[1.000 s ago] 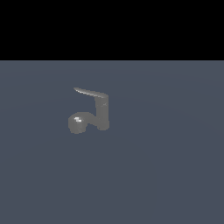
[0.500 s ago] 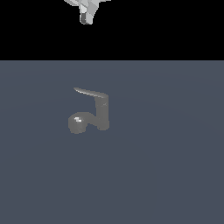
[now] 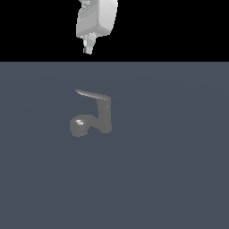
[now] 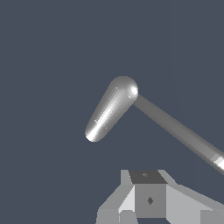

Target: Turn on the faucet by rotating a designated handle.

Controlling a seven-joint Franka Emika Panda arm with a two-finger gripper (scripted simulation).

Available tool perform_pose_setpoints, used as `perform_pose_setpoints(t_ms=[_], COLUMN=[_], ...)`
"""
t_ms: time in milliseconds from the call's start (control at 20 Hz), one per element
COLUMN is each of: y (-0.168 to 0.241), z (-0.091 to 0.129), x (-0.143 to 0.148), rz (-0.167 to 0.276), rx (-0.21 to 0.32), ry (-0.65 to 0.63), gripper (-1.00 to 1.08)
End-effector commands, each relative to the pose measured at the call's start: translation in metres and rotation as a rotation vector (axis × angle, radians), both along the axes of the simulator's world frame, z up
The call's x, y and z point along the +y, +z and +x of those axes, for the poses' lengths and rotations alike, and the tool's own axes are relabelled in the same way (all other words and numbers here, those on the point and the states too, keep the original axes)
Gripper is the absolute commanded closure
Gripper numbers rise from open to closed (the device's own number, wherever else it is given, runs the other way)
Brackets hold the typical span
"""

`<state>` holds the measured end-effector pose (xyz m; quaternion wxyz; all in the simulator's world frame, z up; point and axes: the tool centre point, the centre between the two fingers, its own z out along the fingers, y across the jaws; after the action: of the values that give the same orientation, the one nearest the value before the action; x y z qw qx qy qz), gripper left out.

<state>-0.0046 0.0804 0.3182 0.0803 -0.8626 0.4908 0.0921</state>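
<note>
Your faucet (image 3: 96,117) is dull grey: a short upright post, a curved arm ending in a rounded glinting lump, standing on the slate tabletop (image 3: 170,170). Its thin handle (image 3: 91,95) juts toward the exterior view's left. The pincer (image 3: 88,48) hangs well above; you cannot tell whether it is apart.
</note>
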Motion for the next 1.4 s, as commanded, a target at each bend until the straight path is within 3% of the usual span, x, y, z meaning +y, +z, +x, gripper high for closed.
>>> perform_pose_setpoints(t_ms=[0,400,750,1350], y=[-0.016,-0.068,-0.109,-0.143], z=[0.012,0.046,0.071,0.092], x=[0.005,0.017,0.028,0.038], rz=[-0.018,-0.096,-0.173,-0.244], rx=[0.015,0.042,0.034,-0.002], ry=[-0.072,-0.293,-0.467,-0.617], gripper=[1.08,1.08,1.08,1.08])
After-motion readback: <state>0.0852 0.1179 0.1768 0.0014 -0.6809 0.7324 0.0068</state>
